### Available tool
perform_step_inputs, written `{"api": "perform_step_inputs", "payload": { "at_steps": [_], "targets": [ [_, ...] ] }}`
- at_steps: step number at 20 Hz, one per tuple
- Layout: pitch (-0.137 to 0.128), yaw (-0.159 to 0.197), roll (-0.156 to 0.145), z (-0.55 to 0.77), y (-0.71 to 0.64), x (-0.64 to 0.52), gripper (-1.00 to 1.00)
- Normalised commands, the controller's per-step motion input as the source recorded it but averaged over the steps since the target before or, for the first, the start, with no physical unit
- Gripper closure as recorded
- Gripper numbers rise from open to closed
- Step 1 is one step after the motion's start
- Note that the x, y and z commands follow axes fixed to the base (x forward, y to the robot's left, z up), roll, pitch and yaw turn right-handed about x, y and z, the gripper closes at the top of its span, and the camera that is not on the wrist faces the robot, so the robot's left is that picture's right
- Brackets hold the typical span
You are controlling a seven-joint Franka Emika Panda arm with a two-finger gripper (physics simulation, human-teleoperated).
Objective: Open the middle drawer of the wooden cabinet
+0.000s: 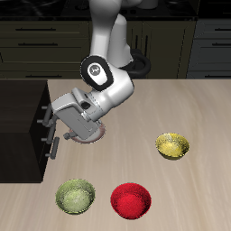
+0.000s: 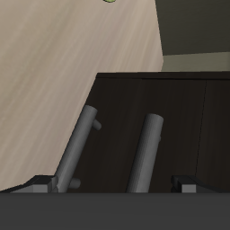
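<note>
The tool sits level with the wooden cabinet, its tips right at the silver handle of the middle drawer; can't tell how wide it's spread.

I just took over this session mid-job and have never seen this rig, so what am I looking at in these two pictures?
These are simulator renders. The exterior view looks down from the front at a white robot arm whose gripper is turned toward the wooden cabinet, the dark box at the table's edge. Its drawers carry short silver bar handles. On the table lie three bowls: a yellow bowl, a red bowl and a green bowl. The wrist view is the gripper's own camera, close to the cabinet front: two handles show, and the fingertips peek in at the edge. Nothing seems held; whether a handle is touched, I cannot tell.
</note>
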Motion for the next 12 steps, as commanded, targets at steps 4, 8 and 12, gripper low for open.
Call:
{"api": "perform_step_inputs", "payload": {
  "at_steps": [4,8,12],
  "targets": [
    [-0.031,-0.003,-0.046,0.19,-0.23,-0.12,-1.0],
    [-0.018,0.033,-0.064,-0.01,-0.36,-0.09,-1.0],
    [0.023,-0.013,-0.007,-0.24,-0.11,-0.04,-1.0]
  ]
}}
